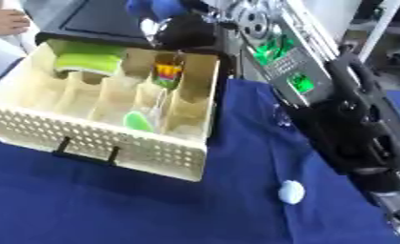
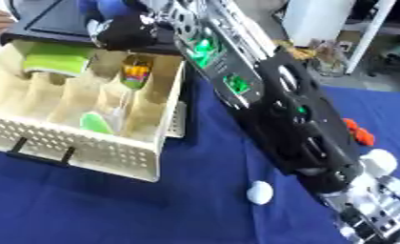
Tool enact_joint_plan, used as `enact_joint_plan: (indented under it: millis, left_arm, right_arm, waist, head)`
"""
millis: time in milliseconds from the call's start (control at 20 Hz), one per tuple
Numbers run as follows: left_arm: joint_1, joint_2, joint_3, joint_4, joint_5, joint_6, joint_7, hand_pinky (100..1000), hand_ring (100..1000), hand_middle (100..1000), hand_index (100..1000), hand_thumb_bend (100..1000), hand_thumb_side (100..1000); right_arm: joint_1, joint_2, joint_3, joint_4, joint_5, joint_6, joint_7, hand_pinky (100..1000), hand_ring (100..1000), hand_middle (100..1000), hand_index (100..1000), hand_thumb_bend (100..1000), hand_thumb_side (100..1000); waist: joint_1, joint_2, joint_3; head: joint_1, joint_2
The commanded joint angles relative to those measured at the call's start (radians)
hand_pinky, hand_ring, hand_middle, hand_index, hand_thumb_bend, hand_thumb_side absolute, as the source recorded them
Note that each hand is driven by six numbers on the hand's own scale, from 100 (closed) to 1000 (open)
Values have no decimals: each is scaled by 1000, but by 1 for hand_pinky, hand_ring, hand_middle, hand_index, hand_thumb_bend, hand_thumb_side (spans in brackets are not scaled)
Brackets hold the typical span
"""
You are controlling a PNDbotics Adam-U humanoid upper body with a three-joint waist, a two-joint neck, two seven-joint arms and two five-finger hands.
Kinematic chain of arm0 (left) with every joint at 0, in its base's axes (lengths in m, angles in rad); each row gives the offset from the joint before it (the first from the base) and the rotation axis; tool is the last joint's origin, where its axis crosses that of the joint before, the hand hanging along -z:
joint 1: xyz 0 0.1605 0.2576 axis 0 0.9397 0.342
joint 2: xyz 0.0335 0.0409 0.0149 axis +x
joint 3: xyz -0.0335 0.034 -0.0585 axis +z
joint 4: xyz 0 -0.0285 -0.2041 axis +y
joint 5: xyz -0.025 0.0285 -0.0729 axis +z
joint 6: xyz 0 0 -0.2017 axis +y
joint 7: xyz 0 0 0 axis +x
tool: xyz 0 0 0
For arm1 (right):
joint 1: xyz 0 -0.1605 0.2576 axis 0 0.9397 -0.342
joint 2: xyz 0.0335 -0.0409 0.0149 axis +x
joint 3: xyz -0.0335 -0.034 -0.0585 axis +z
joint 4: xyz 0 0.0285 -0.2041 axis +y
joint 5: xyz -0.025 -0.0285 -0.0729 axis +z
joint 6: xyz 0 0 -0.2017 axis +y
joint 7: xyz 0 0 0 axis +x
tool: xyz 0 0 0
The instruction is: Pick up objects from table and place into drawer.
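The right robot hand point(image 2: 126, 31) hangs over the far end of the cream drawer point(image 1: 112, 143), finger state unreadable, while a small white object point(image 1: 291, 192) lies on the blue table point(image 1: 112, 209).

Both views are looking down from the robot's head onto the work in front, and both are tilted, so the blue table cloth point(image 1: 112, 200) is lying askew. The two eyes are sitting side by side and are sharing almost the whole scene: the cream drawer point(image 1: 103, 138) with its compartments at the left, the small white ball point(image 2: 259, 192) on the cloth, and the right arm point(image 2: 278, 109) crossing very near the camera. The right eye view is seeing a little more to the right, where an orange thing point(image 2: 359, 132) is showing beyond the arm. The left eye view is placing the drawer more toward the middle.
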Motion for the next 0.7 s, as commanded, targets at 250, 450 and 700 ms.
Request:
enact_joint_plan:
  millis: [250, 450, 700]
  left_arm:
    - [-18, 10, 2, -10, 6, 0, -6, 355, 402, 443, 667, 164, 977]
    - [-17, 9, 3, -10, 7, 0, -6, 354, 402, 443, 667, 164, 978]
    - [-14, 11, 4, -10, 8, 0, -6, 354, 402, 443, 667, 163, 977]
  right_arm:
    - [-28, 12, -20, 76, 47, -36, 3, 857, 888, 699, 878, 523, 711]
    - [-28, 13, -28, 81, 47, -43, -10, 856, 884, 694, 875, 502, 721]
    - [-26, 2, -52, 29, 26, -35, -57, 852, 876, 681, 868, 506, 756]
  waist:
    - [6, -15, 5]
    - [8, -15, 3]
    - [11, -17, 0]
  head:
    - [-7, -18]
    - [-6, -18]
    - [-2, -18]
